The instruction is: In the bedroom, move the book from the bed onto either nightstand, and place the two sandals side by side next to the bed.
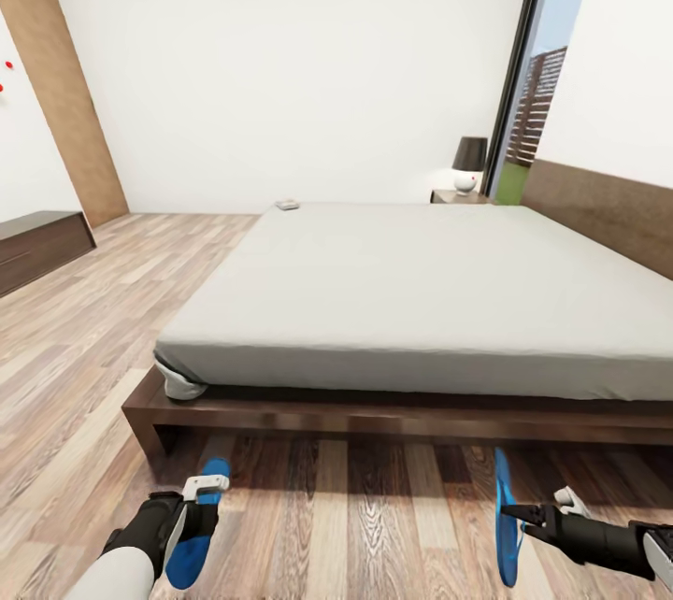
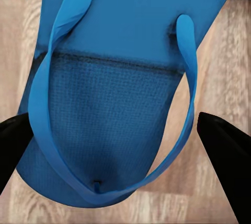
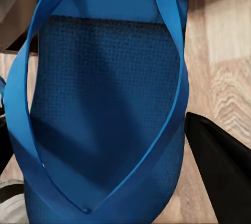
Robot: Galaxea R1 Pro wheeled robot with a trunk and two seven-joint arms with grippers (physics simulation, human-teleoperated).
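Sandals, bright blue and woven-textured: left gripper (image 1: 192,511) clamps the left sandal (image 1: 198,535), right gripper (image 1: 523,518) pinches the right sandal (image 1: 506,530) edge-up.

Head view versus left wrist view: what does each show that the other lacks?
Head view alone: the bed, a small flat item at its far corner, a lamp on the nightstand, and the right gripper holding the second sandal on edge. Left wrist view alone: thong straps and textured footbed up close. Both: the left sandal and plank floor.
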